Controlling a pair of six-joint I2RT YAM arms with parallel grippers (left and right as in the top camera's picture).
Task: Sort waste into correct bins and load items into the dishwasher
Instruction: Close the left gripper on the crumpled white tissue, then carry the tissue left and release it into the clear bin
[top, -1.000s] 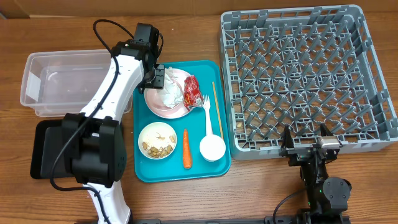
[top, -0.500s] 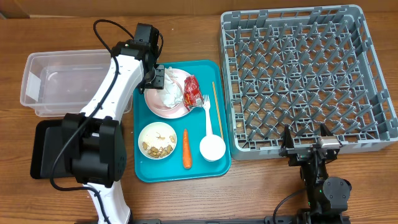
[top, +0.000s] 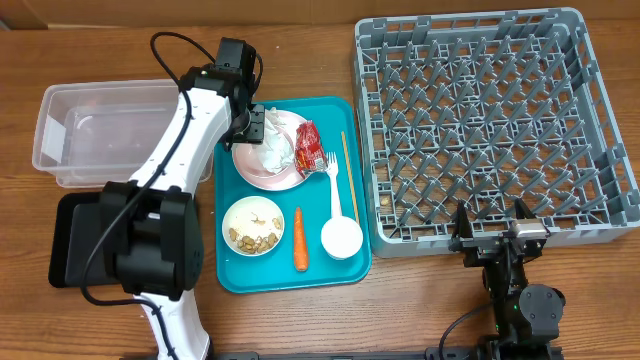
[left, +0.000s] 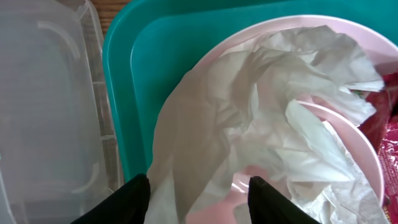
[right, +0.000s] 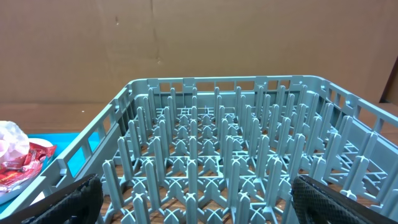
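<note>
A crumpled white napkin (top: 270, 152) lies on the pale pink plate (top: 262, 180) at the back of the teal tray. My left gripper (top: 255, 122) is down over it. In the left wrist view the black fingers (left: 134, 200) stand apart either side of the napkin (left: 249, 112), open around it, with the plate (left: 368, 155) beneath. A red wrapper (top: 308, 146), a white fork (top: 333, 185), a chopstick (top: 347, 170), a bowl of food bits (top: 253, 226), a carrot (top: 299, 240) and a white cup (top: 341, 238) share the tray. My right gripper (top: 497, 232) is open and empty before the grey rack (top: 490, 120).
The clear tub (top: 100, 130) stands left of the teal tray (top: 230, 272), and the black tray (top: 68, 240) lies in front of it, partly under my left arm. In the right wrist view the rack's pegs (right: 217, 149) fill the space ahead.
</note>
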